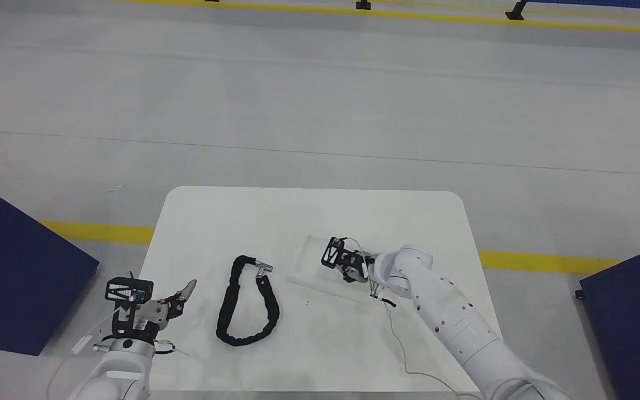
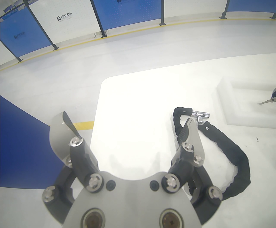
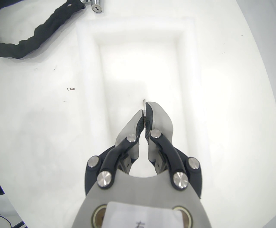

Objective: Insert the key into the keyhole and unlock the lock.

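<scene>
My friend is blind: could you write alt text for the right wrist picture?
The right tool pinches a thin metal key edge-on over a white tray. Beyond it lies the black chain lock, its silver keyhole facing the camera.

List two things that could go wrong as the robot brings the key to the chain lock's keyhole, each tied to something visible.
1. The key is held by the right gripper only at the tips of its fingers, so it may twist or slip when pushed in.
2. The lock cylinder lies loose on the table, and the left gripper is open and apart from it, so the lock may slide away under the push.
</scene>
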`<state>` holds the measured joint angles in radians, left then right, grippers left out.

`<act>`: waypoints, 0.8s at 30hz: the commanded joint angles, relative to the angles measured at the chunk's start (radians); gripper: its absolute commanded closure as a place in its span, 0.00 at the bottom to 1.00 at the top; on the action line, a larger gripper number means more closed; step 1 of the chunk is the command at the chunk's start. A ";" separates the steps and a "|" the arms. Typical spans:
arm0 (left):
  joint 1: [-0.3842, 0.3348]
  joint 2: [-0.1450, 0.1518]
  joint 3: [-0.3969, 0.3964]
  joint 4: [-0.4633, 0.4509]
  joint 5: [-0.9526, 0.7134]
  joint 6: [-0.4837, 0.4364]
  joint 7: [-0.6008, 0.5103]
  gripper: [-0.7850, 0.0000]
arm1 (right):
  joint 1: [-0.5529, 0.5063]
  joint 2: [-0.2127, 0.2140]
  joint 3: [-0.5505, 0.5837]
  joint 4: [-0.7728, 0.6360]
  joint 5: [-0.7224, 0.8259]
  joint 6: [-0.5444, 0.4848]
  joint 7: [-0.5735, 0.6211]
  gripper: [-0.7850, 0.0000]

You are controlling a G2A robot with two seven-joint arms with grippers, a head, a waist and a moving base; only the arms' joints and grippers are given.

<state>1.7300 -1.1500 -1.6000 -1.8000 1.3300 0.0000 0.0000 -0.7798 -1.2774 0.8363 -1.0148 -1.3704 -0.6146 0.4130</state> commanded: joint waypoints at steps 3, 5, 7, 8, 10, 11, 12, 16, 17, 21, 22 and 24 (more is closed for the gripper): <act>0.000 0.000 0.000 0.000 0.000 0.000 0.000 0.00 | -0.010 0.015 0.037 -0.052 -0.009 -0.013 -0.003 1.00; 0.000 0.000 0.000 0.000 0.000 0.000 0.000 0.00 | -0.023 0.027 0.071 -0.096 -0.011 -0.018 -0.002 1.00; 0.000 0.000 0.000 0.000 0.000 0.000 0.000 0.00 | -0.048 0.043 0.115 -0.150 -0.015 -0.018 -0.006 1.00; 0.000 0.000 0.000 0.000 0.000 0.000 0.000 0.00 | -0.065 0.052 0.143 -0.177 -0.005 -0.024 -0.004 1.00; 0.000 0.000 0.000 0.000 0.000 0.000 0.000 0.00 | -0.103 0.070 0.211 -0.229 0.030 -0.030 0.006 1.00; 0.000 0.000 0.000 0.000 0.000 0.000 0.000 0.00 | -0.125 0.078 0.250 -0.249 0.076 -0.040 0.018 1.00; 0.000 0.000 0.000 0.000 0.000 0.000 0.000 0.00 | -0.144 0.087 0.290 -0.269 0.118 -0.049 0.037 1.00; 0.000 0.000 0.000 0.000 0.000 0.000 0.000 0.00 | -0.233 0.117 0.446 -0.323 0.379 -0.100 0.148 1.00; 0.000 0.000 0.000 0.000 0.000 0.000 0.000 0.00 | -0.252 0.125 0.482 -0.334 0.455 -0.114 0.192 1.00; 0.000 0.000 0.000 0.000 0.000 0.000 0.000 0.00 | -0.328 0.152 0.596 -0.359 0.759 -0.143 0.362 1.00; 0.000 0.000 0.000 0.000 0.000 0.000 0.000 0.00 | -0.344 0.158 0.618 -0.362 0.829 -0.149 0.404 1.00; 0.000 0.000 0.000 0.000 0.000 0.000 0.000 0.00 | -0.374 0.171 0.657 -0.357 0.998 -0.150 0.487 1.00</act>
<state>1.7300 -1.1500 -1.6000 -1.8000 1.3300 0.0000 0.0000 -1.1386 -1.1138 1.4690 -1.3741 -0.5073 -0.7649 0.8413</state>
